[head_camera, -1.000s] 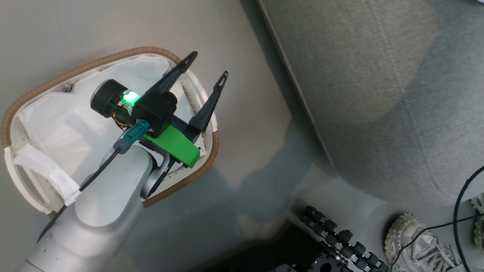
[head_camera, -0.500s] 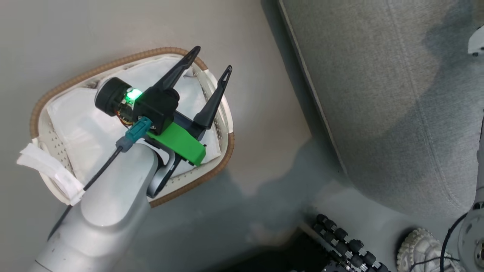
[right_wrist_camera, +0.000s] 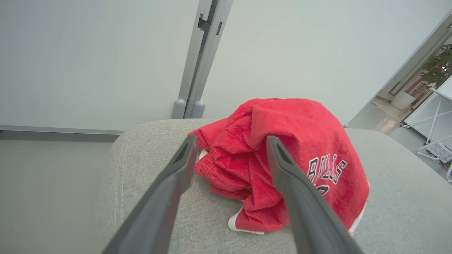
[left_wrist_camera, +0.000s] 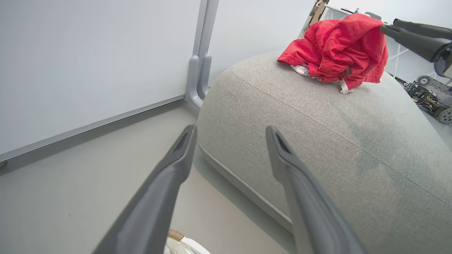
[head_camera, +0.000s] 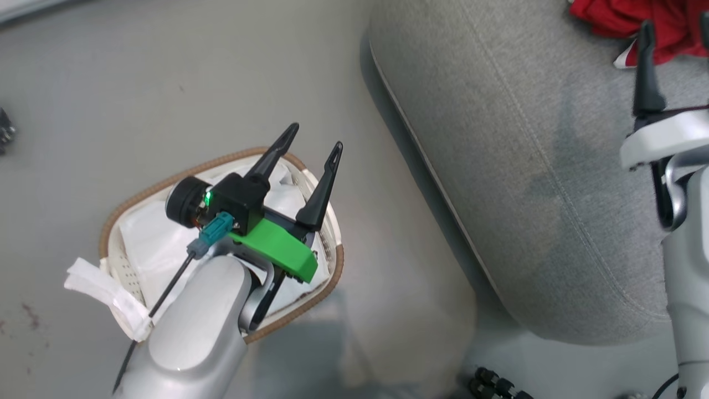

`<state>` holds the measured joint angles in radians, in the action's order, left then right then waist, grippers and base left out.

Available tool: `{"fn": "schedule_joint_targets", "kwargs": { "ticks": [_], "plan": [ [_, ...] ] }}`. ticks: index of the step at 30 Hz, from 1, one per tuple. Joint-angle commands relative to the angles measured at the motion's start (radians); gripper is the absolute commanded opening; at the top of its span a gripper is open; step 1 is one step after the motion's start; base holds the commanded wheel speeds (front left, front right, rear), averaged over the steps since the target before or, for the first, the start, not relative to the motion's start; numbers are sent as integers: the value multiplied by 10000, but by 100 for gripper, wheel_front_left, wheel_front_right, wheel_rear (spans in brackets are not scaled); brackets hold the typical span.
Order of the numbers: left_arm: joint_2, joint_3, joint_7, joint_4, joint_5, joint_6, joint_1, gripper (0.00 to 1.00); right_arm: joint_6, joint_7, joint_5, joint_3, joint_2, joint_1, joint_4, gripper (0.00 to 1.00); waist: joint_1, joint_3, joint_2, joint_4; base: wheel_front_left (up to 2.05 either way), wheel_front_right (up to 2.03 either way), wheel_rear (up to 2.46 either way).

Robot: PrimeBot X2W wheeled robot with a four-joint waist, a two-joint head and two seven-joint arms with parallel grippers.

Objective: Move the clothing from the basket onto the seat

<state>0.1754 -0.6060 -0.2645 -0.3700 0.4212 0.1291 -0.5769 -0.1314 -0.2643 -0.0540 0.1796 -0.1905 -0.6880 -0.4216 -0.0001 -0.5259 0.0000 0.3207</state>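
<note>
The red clothing (right_wrist_camera: 300,141) lies in a crumpled heap on the light grey seat (head_camera: 498,166), with its "BULLS" lettering (right_wrist_camera: 326,169) facing my right wrist camera. My right gripper (right_wrist_camera: 232,141) is open just in front of the heap with nothing between its fingers; it also shows at the head view's upper right (head_camera: 676,22). The white basket (head_camera: 127,205) with a brown rim stands on the floor left of the seat, showing its white liner and no red fabric. My left gripper (head_camera: 316,138) hangs open and empty above the basket, pointing toward the seat (left_wrist_camera: 335,141) and the clothing (left_wrist_camera: 335,46).
A white strip on my left arm's cable shows over the basket's near handle. A pale wall with a grey post foot (left_wrist_camera: 199,70) stands behind the seat. My base's rollers (head_camera: 493,385) show at the bottom. Some wheeled hardware (left_wrist_camera: 429,98) sits beyond the seat's far side.
The head camera has shifted, bringing the red clothing and my right gripper into the upper right. The left gripper stays open over the basket.
</note>
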Motion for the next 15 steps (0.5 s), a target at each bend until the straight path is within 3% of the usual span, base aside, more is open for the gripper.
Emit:
{"fn": "schedule_joint_targets", "kwargs": {
  "ticks": [1,10,15],
  "plan": [
    [-86,138,5,-84,-75,32,344,100,15,1,190,-169,-12,344,153,100,1,1250,0,-352,0,0,0],
    [-270,1211,5,-416,-281,32,1125,100,15,1,907,-1343,173,1375,387,100,1,2285,0,-1386,0,0,0],
    [-449,2273,5,-531,-414,32,1581,100,15,1,1292,-1714,594,1744,329,100,1,2675,0,-1975,0,0,0]
  ]
}}
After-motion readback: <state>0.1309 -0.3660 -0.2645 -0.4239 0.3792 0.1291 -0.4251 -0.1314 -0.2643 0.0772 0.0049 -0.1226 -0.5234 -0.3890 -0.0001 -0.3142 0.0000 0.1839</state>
